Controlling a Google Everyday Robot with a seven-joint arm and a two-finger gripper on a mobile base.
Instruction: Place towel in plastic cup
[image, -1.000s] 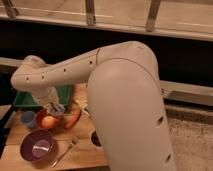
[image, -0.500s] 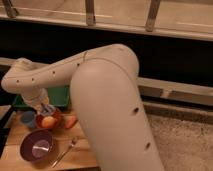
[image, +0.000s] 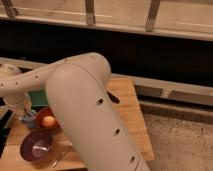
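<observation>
My gripper (image: 22, 109) is at the far left of the wooden table (image: 127, 107), right above a small blue plastic cup (image: 29, 119). The pale arm sweeps from the lower middle of the view across to it and hides much of the table. A pale bunch at the gripper may be the towel, but I cannot make it out for certain.
A red bowl (image: 41, 116) holding an orange fruit (image: 48, 121) sits just right of the cup. A purple bowl (image: 37, 145) stands in front, with a utensil (image: 60, 158) beside it. A green item (image: 37, 97) lies behind. A dark wall and railing run along the back.
The arm has swung to the left. The gripper moved from above the red bowl to over the blue cup.
</observation>
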